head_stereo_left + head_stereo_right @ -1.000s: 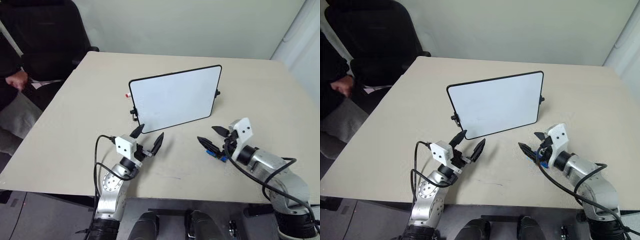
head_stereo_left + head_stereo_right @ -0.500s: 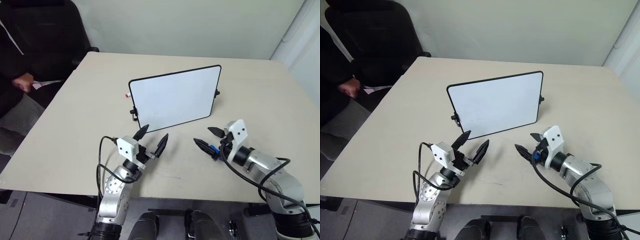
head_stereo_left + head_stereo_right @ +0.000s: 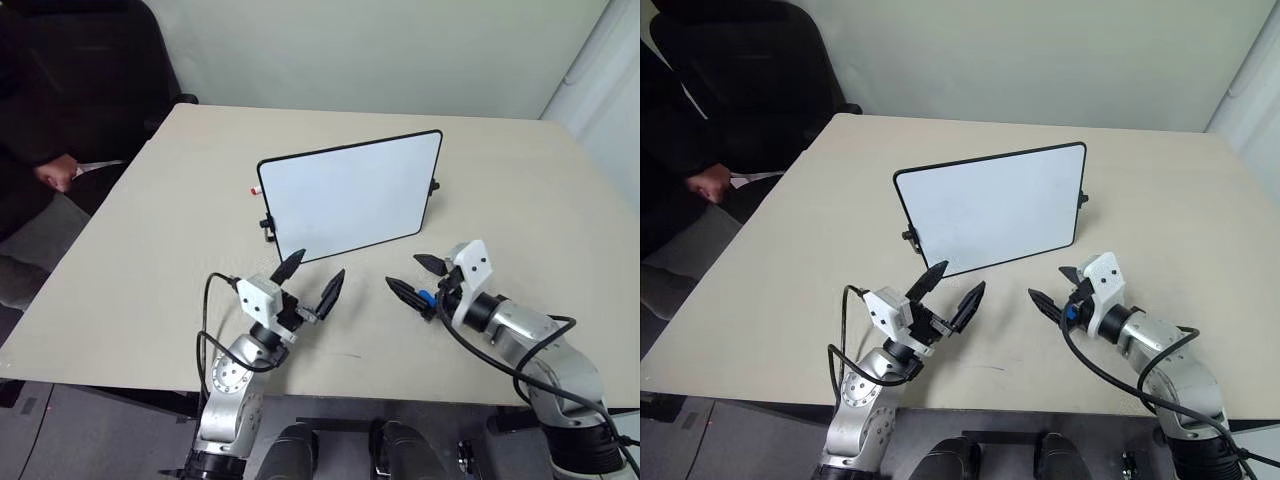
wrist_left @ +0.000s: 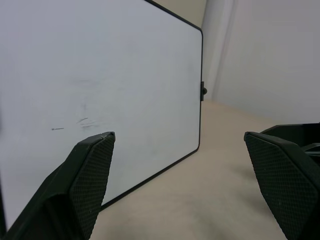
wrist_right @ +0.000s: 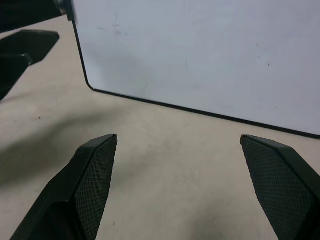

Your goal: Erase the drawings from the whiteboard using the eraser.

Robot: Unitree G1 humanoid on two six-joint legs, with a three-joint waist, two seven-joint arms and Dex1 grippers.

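Beige table [image 3: 150, 250] carries your whiteboard [image 3: 350, 195], propped tilted near the middle, black frame, small knob on each side edge. Your left gripper [image 3: 311, 279] hovers just in front of the board's lower left corner, jaws spread wide, nothing between them. Your right gripper [image 3: 417, 278] sits below the board's lower right corner, jaws also wide apart and empty; a bit of blue [image 3: 426, 297] shows by its wrist, can't tell if that's the eraser. Both grippers are near the board, not touching it. In your left wrist view the drawings [image 4: 82, 120] are down to faint grey smudges on the white surface, above the left finger [image 4: 90, 175]. Something small and red [image 3: 255, 190] pokes out beside the board's left edge. A person's hand [image 3: 55, 172] rests at the table's far left.
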